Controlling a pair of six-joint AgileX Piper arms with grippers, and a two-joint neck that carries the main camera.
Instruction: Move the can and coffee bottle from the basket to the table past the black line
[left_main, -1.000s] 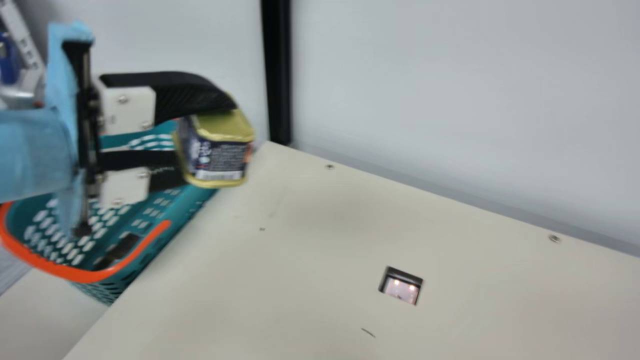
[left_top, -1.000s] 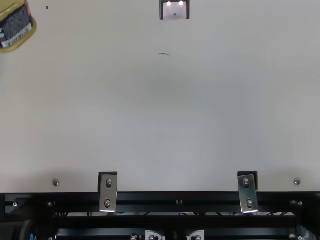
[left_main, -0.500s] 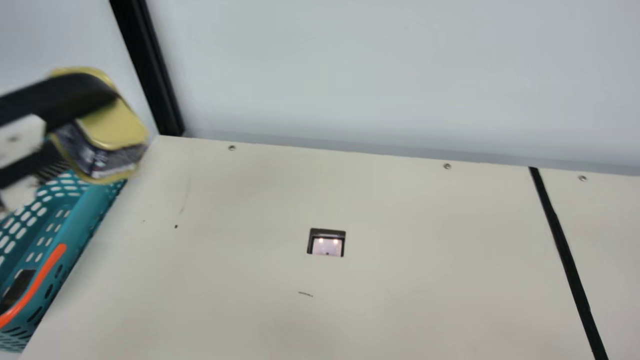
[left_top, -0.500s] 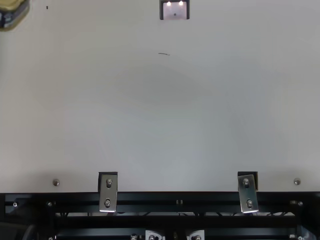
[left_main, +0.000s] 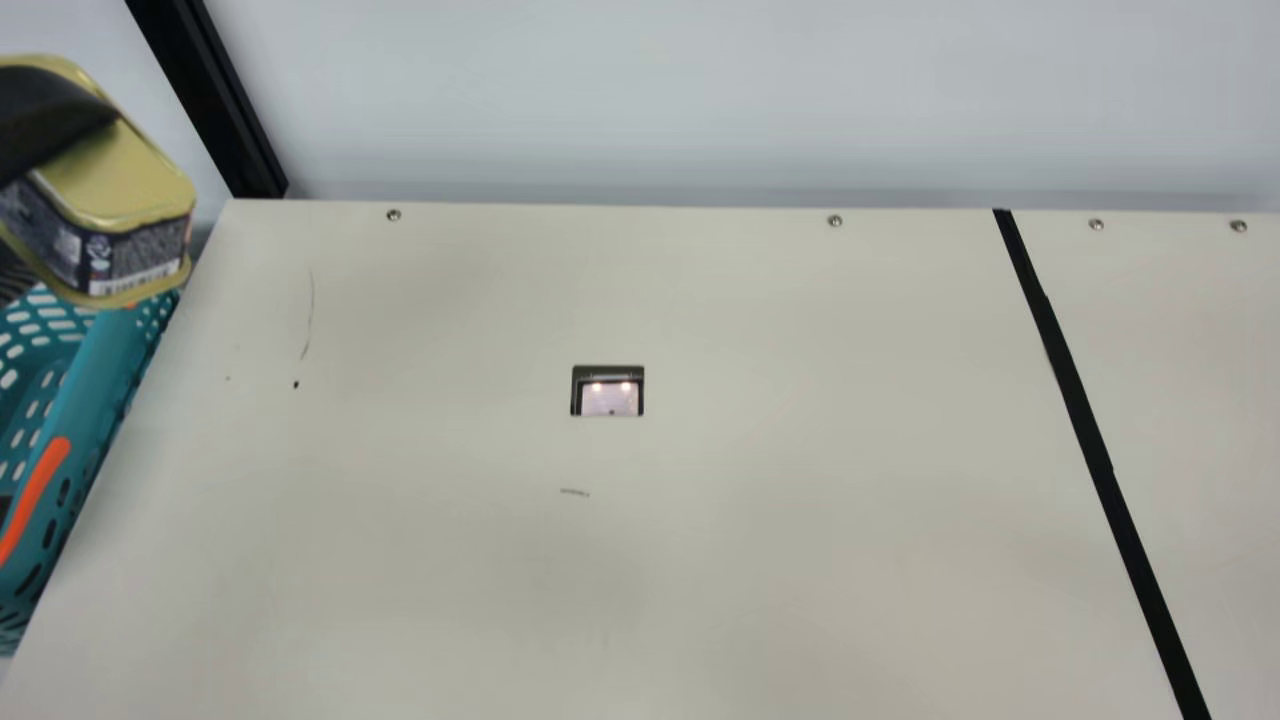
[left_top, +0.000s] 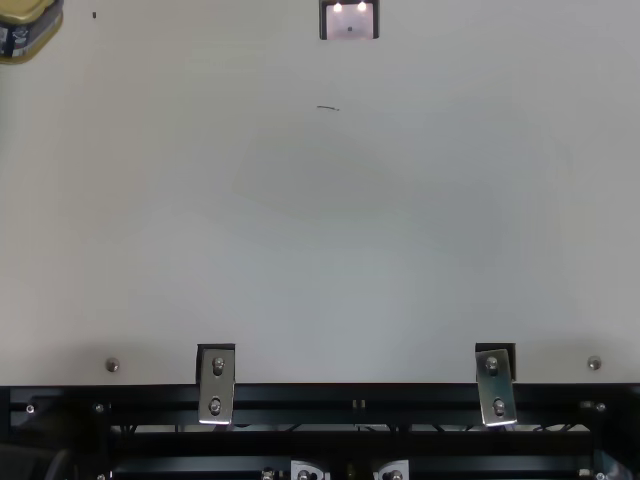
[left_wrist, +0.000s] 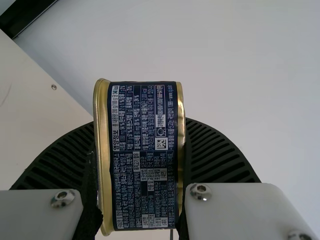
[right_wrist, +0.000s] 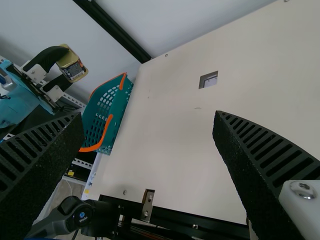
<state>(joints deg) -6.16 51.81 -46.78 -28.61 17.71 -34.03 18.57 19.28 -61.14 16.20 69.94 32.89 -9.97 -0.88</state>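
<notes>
One pinch by the left hand (left_wrist: 140, 160) across both gold ends of the can (left_wrist: 142, 110): grasped, tilted and aloft near the basket (right_wrist: 120, 112), at the far left of the main view. Held well enough by the look of it, yet jutting past the ribbed tips, so liable to swivel or slide with a quick swing or sudden stop. To blame in that case: smooth metal and only partial cover from the grip.

Next outward, a worry about lowering too soon. Possible result: a knock against the orange handle (left_main: 35, 495), or a can dropped back inside. Better to clear the rim first, then travel.

Farther out, bare counter (left_main: 700, 600) with a hole (left_main: 608, 398) partway over. Risky for a release there: short of the mark, maybe with a corner caught in the cut edge.

Well apart from the can, the black line (left_main: 1076, 390). Perhaps a stretch for the left arm, hence a likely temptation to let go early, or to hand over. For a handover, a right hand (right_wrist: 148, 120) empty and spread wide; in danger of fumbling if met at a slant or closed late. After that, the coffee bottle to deal with, and the same long crossing to repeat.
</notes>
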